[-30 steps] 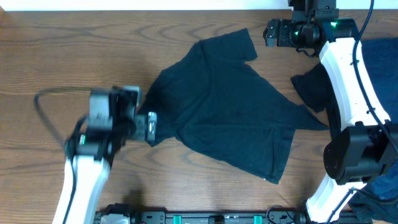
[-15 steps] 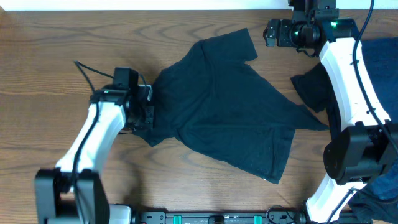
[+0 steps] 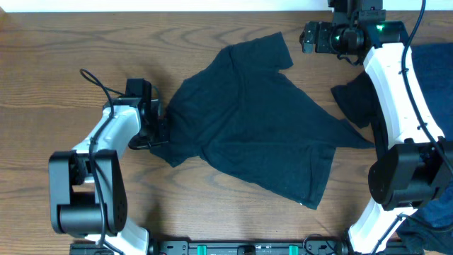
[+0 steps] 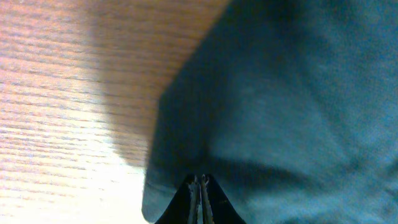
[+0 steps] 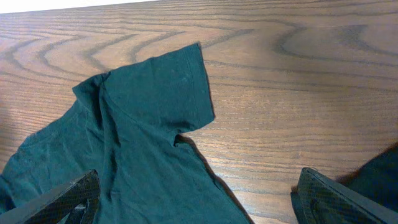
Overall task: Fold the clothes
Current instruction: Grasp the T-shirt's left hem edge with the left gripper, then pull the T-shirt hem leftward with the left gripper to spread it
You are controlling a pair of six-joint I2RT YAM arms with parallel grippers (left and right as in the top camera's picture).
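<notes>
A dark T-shirt (image 3: 255, 127) lies spread and skewed across the middle of the wooden table, back side up as far as I can tell. My left gripper (image 3: 161, 132) is at its left sleeve, low on the table. In the left wrist view the fingertips (image 4: 200, 182) are pressed together with the shirt's cloth (image 4: 298, 93) bunched at them. My right gripper (image 3: 304, 37) hovers open at the table's far side, just right of the shirt's upper sleeve (image 5: 180, 87). Nothing lies between its wide-apart fingers (image 5: 62, 199).
A second dark garment (image 3: 357, 103) lies crumpled under the right arm. Navy blue cloth (image 3: 433, 71) lies at the right edge, with more of it at the bottom right corner (image 3: 433, 212). The left arm's cable (image 3: 99, 83) loops over bare wood (image 3: 56, 71).
The left arm came down to the shirt's left sleeve, and its jaws closed there. The right arm and the shirt have not moved.
</notes>
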